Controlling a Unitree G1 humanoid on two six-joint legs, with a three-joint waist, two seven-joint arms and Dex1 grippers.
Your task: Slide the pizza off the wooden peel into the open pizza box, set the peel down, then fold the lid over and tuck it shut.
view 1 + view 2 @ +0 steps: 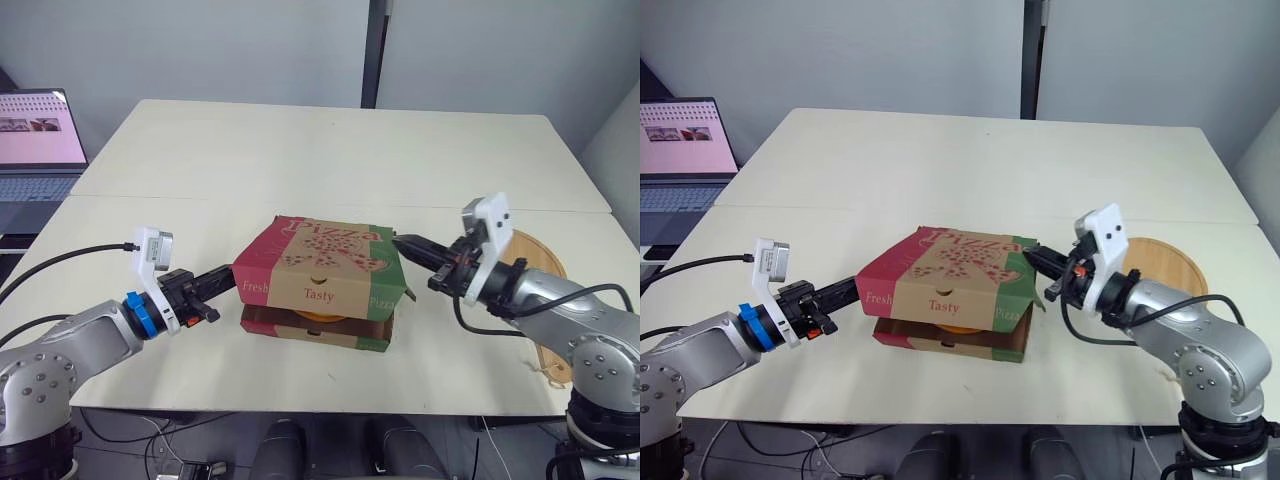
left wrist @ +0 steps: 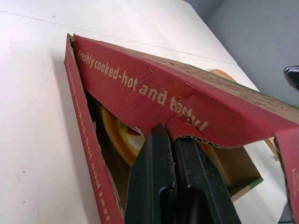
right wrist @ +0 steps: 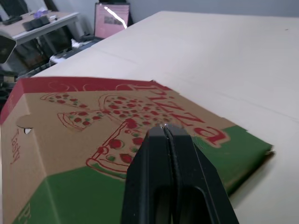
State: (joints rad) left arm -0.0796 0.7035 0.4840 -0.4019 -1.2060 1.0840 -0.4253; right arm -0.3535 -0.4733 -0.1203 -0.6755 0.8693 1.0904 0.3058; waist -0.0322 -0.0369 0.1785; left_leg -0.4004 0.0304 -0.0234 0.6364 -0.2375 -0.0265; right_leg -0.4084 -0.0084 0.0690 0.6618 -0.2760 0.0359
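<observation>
Corrugated cardboard forms the pizza box (image 1: 318, 335), which stands mid-table (image 1: 300, 160) with the pizza (image 2: 122, 136) inside. The lid (image 1: 325, 255) is folded over but rides high, not yet tucked. The peel (image 1: 540, 262) lies just right of the box. The left gripper (image 1: 222, 274), fingers closed together, touches the red side flap (image 2: 140, 93). The right gripper (image 3: 164, 128), likewise closed, moves just above the lid's right edge. The lid is judged light, thin and easily creased, so pressure belongs at flaps and fold lines, not the panel centre.
</observation>
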